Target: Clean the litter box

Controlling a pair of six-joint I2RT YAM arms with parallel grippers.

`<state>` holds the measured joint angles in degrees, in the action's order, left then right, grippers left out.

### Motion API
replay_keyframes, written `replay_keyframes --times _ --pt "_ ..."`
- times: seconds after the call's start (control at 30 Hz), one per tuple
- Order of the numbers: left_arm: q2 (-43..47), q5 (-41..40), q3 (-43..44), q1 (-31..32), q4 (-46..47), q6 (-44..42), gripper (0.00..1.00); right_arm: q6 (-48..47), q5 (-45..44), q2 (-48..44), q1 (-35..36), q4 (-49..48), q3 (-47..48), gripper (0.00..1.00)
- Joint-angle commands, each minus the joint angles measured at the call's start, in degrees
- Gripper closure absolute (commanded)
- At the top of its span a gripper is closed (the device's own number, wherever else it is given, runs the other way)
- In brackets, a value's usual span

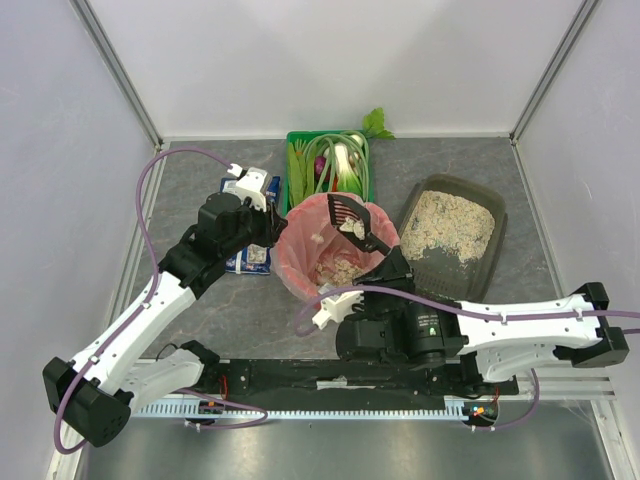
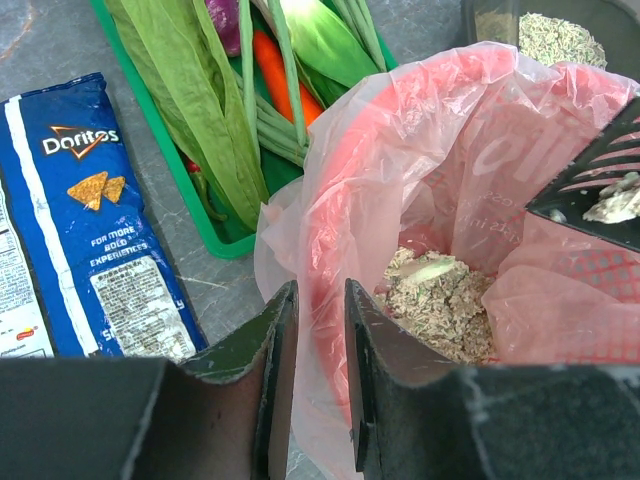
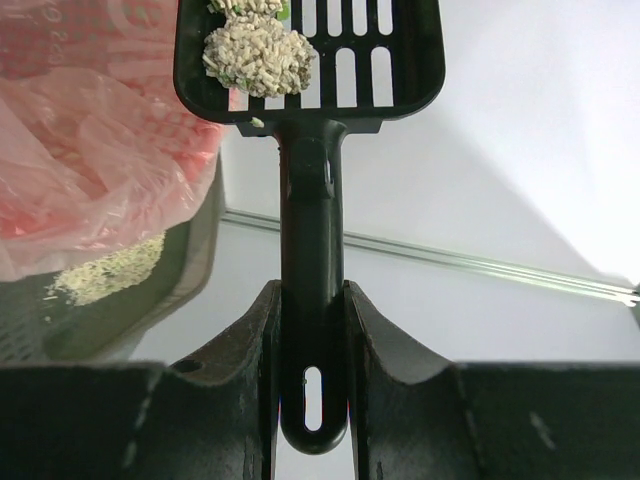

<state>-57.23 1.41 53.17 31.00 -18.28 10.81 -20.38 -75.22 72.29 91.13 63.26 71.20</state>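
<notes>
The litter box (image 1: 452, 268), a dark tray with beige litter, lies right of the red bin lined with a pink bag (image 1: 300, 262). Its corner shows in the left wrist view (image 2: 482, 18) and its wall in the right wrist view (image 3: 190, 262). My right gripper (image 1: 385, 262) (image 3: 311, 295) is shut on the handle of a black slotted scoop (image 1: 350, 213) (image 3: 312, 190), held over the bin with litter clumps (image 3: 258, 55) on it. My left gripper (image 1: 272, 228) (image 2: 320, 300) is closed on the bin's pink-bagged left rim (image 2: 330, 230). Dumped litter (image 2: 440, 300) lies in the bin.
A green crate of vegetables (image 1: 296, 185) (image 2: 180, 170) stands behind the bin. A blue Doritos bag (image 1: 250, 258) (image 2: 90, 220) lies left of it, under my left arm. White enclosure walls ring the grey table.
</notes>
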Motion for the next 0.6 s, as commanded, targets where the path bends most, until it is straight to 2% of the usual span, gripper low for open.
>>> replay_keyframes --times 0.0,0.07,0.2,0.4,0.57 --pt "0.3 -0.4 0.2 0.2 2.5 -2.1 0.69 -4.7 -6.4 -1.8 2.4 -1.5 -1.3 1.0" --pt "0.3 -0.4 0.3 0.2 2.4 -2.1 0.69 -5.4 -7.7 -1.8 3.5 -1.7 -2.6 1.0" --pt "0.4 -0.3 0.3 0.2 2.4 -2.1 0.69 -14.7 -13.0 -2.5 6.7 -6.3 -10.4 1.0" --pt "0.5 -0.3 0.2 0.2 2.5 -2.1 0.69 -15.9 -15.4 -3.1 8.9 -7.4 -7.5 1.0" --pt "0.5 -0.4 0.2 0.2 2.5 -2.1 0.69 -17.8 -15.7 -2.5 9.6 -8.2 -12.4 1.0"
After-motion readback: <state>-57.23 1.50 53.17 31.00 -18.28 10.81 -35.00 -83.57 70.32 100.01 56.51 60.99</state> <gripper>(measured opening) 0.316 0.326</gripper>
